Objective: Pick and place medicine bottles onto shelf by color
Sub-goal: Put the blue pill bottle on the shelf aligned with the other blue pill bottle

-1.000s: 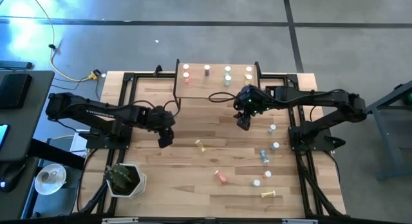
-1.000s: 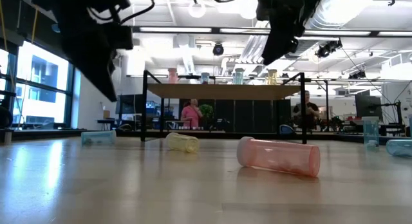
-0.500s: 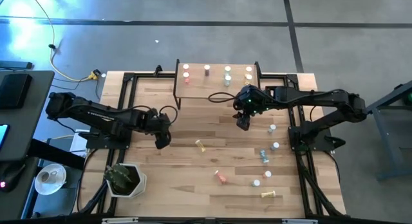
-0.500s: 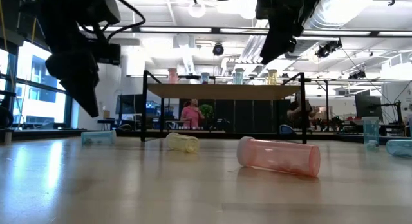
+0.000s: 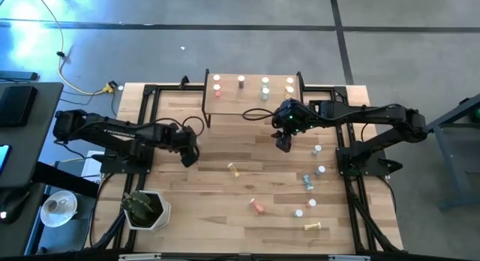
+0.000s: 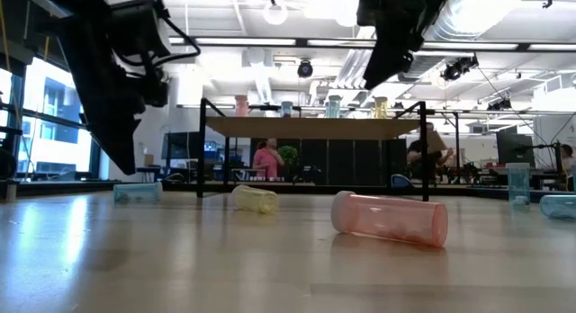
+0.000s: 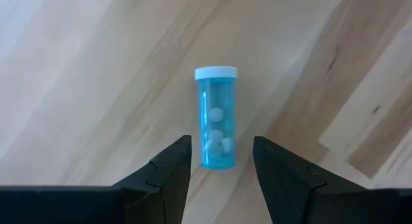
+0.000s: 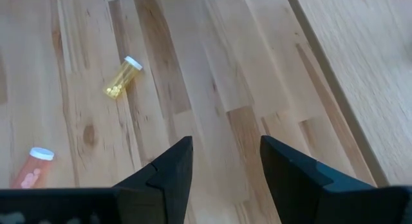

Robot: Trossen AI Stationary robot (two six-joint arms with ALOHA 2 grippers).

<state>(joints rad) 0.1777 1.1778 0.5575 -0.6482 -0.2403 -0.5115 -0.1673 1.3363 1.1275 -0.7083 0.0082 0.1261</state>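
Hovering my left claw (image 7: pixel 219 161) over the bench (image 5: pixel 225 201), I see its two dark fingers (image 7: pixel 168 167) spread apart, with a blue medicine bottle (image 7: pixel 217 118) lying on its side on the wood beyond them; the bottle's bottom end sits in the gap, but neither finger touches it. White pills show through its body and its white cap points away from the claw. In the high view this claw (image 5: pixel 189 152) sits left of centre, and I cannot make out the blue bottle beneath it there.

My right claw (image 8: pixel 223 161) is also open and holds nothing; it hangs above bare wood, right of centre in the high view (image 5: pixel 283 143), just below the shelf (image 5: pixel 253 103). Past its fingers lie a yellow bottle (image 8: pixel 123 76) and a pink bottle (image 8: pixel 33 167), both on their sides.

On the shelf, at the top centre of the high view, white caps stand in two rows. More bottles are scattered across the lower right of the bench: the yellow one (image 5: pixel 235 169), the pink one (image 5: pixel 257 206), and several others near the right arm's base. A potted plant (image 5: pixel 144 208) sits at lower left.
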